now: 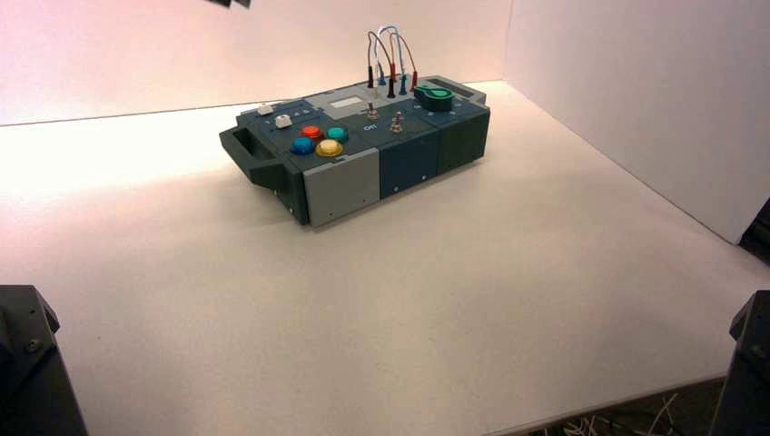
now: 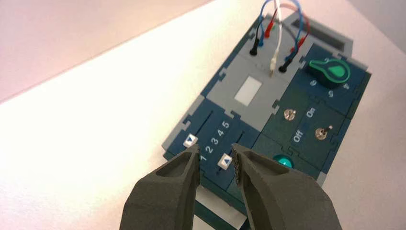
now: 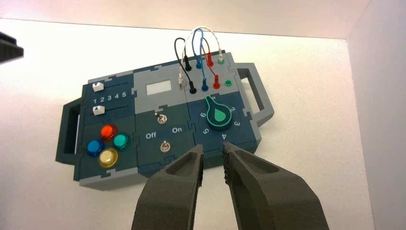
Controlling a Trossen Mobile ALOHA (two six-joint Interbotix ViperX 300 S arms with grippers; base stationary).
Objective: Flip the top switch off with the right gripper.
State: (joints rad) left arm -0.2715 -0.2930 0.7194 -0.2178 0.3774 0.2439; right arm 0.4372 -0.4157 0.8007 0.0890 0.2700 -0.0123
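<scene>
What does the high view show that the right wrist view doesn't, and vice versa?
High view only: the tabletop's near edge, with loose wires below it.

Right wrist view only: the right claw close up, its two fingers apart; readable 1 to 5 between the sliders; the top switch plainly leaning to the Off side.

Both: the box with its red, green, blue and yellow buttons, both toggles, both sliders, the green knob and the plugged wires.
</scene>
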